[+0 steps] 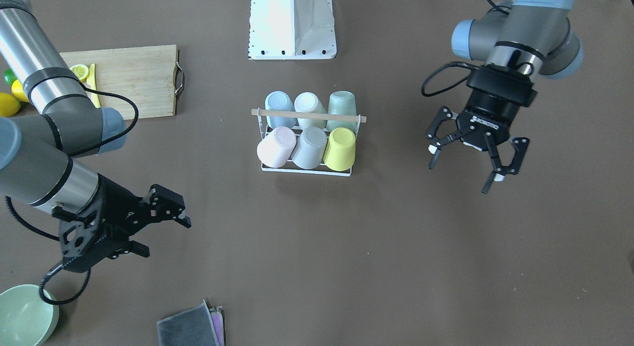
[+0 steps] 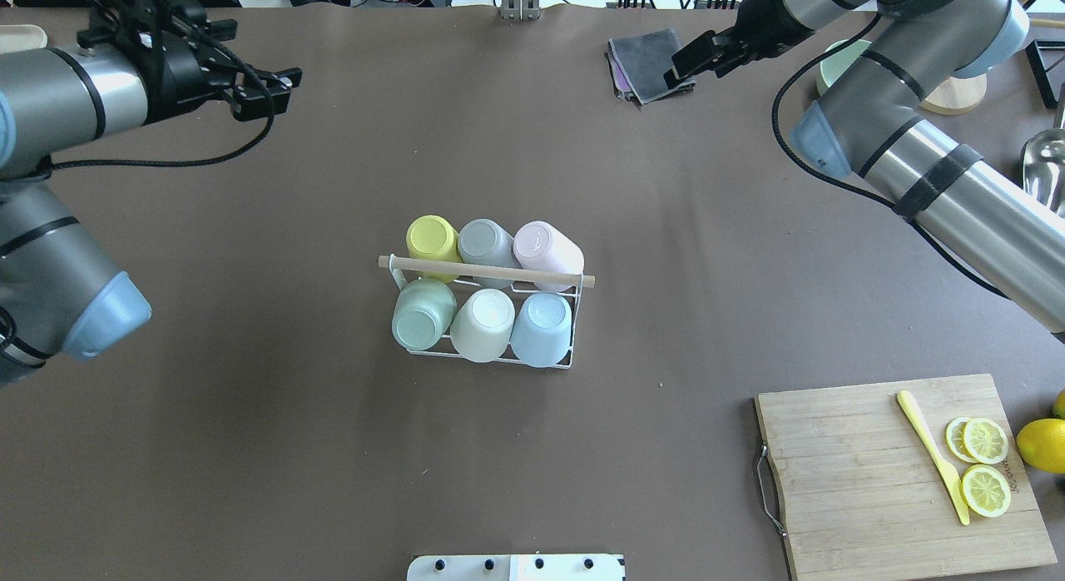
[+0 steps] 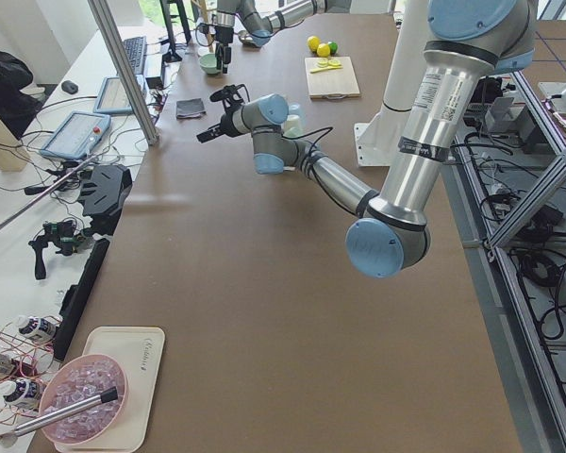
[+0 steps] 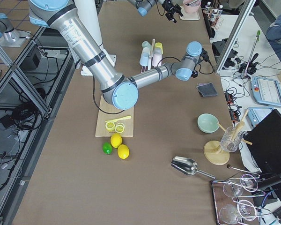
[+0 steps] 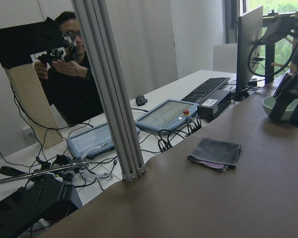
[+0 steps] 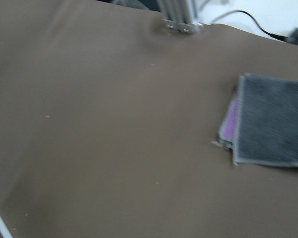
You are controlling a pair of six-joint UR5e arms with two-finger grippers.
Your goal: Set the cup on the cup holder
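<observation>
The white wire cup holder (image 1: pixel 307 170) with its wooden rod handle (image 1: pixel 309 116) stands mid-table; it also shows in the overhead view (image 2: pixel 487 271). Six cups sit upside down on it: blue (image 1: pixel 280 108), white (image 1: pixel 309 107), green (image 1: pixel 343 107), pink (image 1: pixel 275 147), grey (image 1: pixel 309 148) and yellow (image 1: pixel 341 149). My left gripper (image 1: pixel 460 175) is open and empty, well off to the holder's side; it also shows in the overhead view (image 2: pixel 274 94). My right gripper (image 1: pixel 166 235) is open and empty on the other side, toward the operators' edge (image 2: pixel 684 65).
A wooden cutting board (image 2: pixel 899 473) holds lemon slices (image 2: pixel 984 464) and a yellow knife (image 2: pixel 932 456). A whole lemon (image 2: pixel 1040 444) lies beside it. A folded grey cloth (image 2: pixel 645 61) and a green bowl (image 1: pixel 25 318) lie near my right gripper. The robot's base (image 1: pixel 292 24) is behind the holder.
</observation>
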